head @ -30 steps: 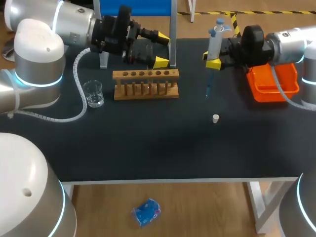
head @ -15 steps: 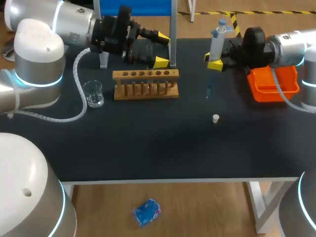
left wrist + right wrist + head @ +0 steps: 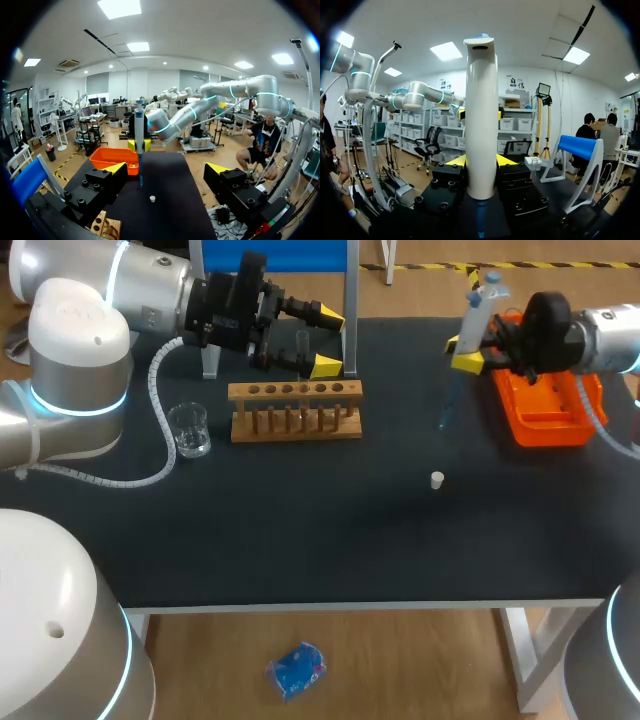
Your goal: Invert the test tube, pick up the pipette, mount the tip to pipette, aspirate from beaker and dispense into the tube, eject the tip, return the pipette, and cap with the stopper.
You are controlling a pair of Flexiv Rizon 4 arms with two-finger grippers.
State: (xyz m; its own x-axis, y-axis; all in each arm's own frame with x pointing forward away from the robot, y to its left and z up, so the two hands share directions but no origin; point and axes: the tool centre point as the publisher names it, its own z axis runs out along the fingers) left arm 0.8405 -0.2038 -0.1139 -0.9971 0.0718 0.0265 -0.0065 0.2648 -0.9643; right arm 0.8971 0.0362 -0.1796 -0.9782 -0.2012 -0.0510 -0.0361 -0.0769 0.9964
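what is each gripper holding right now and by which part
The right gripper is shut on the pipette, clamping the lower part of its white body. The left gripper is open and holds nothing.

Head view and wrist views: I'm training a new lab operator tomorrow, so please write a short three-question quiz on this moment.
1. Fill in: the clear glass beaker stands on the black table beside the light wooden tube rack, on the side of my ___ arm.
2. True or false: the right pincer is shut on the white-and-blue pipette.
3. Where is the small white stopper? A inside the beaker; B on the bare tabletop; C in the rack.

Key: 1 left; 2 true; 3 B.
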